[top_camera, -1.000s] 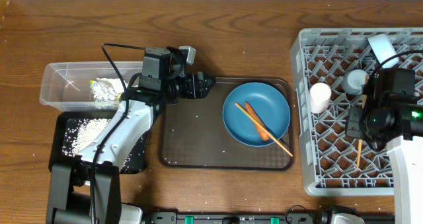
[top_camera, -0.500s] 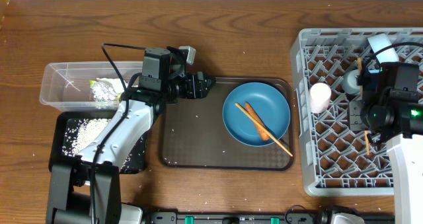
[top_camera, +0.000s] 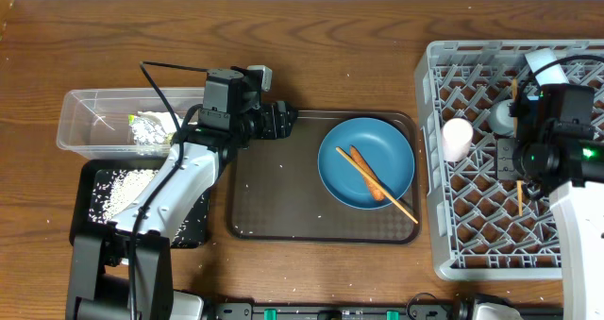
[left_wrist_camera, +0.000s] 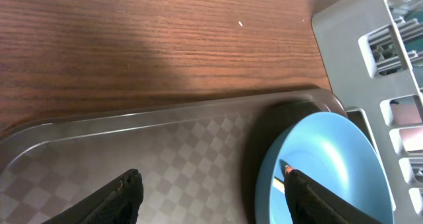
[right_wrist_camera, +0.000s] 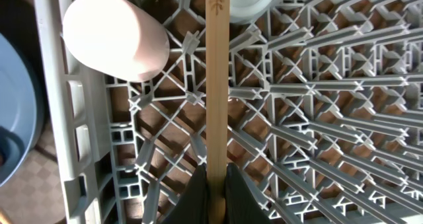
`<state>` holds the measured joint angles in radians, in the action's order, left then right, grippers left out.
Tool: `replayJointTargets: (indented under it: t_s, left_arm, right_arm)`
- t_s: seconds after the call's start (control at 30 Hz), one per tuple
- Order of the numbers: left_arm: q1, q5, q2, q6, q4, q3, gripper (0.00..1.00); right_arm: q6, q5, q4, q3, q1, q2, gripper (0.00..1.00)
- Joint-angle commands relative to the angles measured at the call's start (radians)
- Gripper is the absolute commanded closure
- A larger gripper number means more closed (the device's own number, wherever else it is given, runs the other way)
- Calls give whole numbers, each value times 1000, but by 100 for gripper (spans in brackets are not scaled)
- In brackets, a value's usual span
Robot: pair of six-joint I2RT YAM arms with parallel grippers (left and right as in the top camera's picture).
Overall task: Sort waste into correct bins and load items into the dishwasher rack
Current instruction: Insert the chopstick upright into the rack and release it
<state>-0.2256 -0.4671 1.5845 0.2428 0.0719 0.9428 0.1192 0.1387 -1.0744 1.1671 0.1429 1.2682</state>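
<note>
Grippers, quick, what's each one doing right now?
Left gripper: open, holding nothing, above the brown tray.
Right gripper: shut on a wooden chopstick, over the dishwasher rack.

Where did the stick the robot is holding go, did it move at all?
Yes. The chopstick in the right tool has moved toward the grey rack's far wall, its lower end now nearer the white cup.
</note>
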Motion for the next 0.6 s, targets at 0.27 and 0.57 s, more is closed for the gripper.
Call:
replayJointTargets:
  t_s: [0.27, 0.57]
  left_arm:
    - [0, 16, 3, -2, -1, -3, 28]
    - [0, 16, 4, -2, -1, -3, 28]
  right_arm:
    - [-36, -3, 41, -4, 7, 181, 99]
    - [-36, -27, 67, -4, 7, 267, 83]
